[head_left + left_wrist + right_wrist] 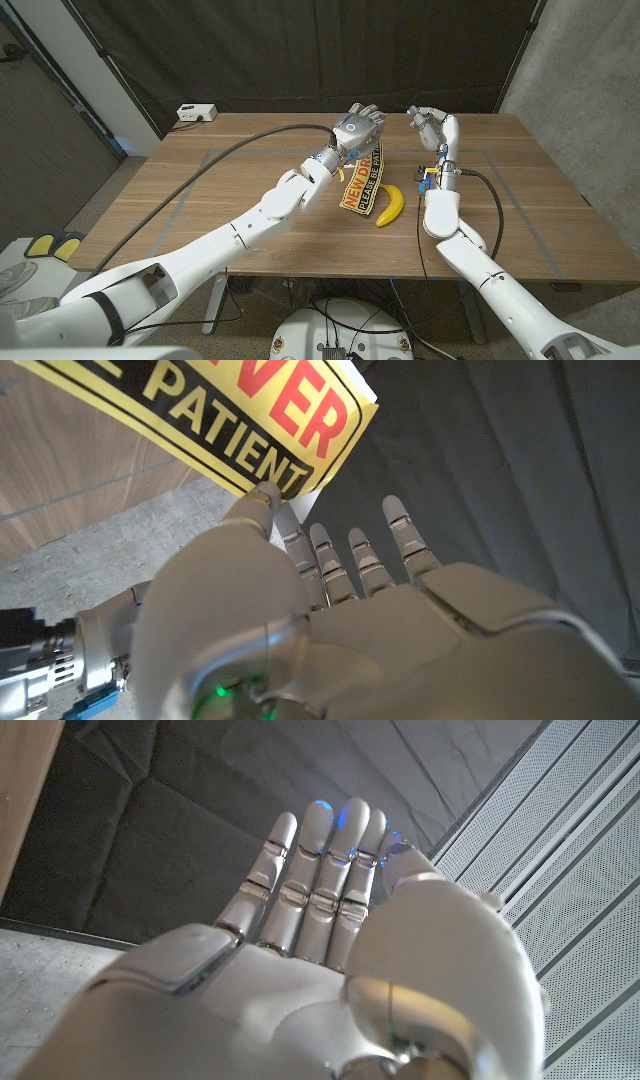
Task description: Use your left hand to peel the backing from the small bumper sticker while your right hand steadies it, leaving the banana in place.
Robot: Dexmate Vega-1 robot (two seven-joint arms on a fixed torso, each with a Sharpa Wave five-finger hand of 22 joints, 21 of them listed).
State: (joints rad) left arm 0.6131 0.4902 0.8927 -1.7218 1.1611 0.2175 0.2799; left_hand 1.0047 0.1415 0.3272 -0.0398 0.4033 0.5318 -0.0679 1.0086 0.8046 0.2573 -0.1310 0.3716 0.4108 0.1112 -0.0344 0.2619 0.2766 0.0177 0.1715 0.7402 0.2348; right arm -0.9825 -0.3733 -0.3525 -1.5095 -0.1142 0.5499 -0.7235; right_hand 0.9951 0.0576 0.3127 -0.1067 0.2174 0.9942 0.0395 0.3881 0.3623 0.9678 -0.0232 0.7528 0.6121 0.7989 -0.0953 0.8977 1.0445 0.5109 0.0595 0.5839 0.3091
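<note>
A: From the head view, what is seen?

B: The sticker [364, 180] is held lifted off the table [200, 190] by the left robot hand [358, 128], its lower end near the banana [389, 204]. The right robot hand [432, 127] is raised apart from it, fingers loosely curled, with nothing in it.

A: What could go wrong?

B: With no steadying given, the thin sheet could be creased or swung into the banana, which would then be nudged. The backing may also be missed if both layers are pinched together.

A: And the left wrist view?

B: Glossy yellow printed stock with red and black lettering is shown, flat and flexible; a white edge, perhaps the backing, is glimpsed behind its corner. The corner is pinched at one fingertip [262, 500] while the others are spread.

A: The right wrist view?

B: Smooth, pale fingers [300, 890] are seen extended and empty against dark cloth.
</note>
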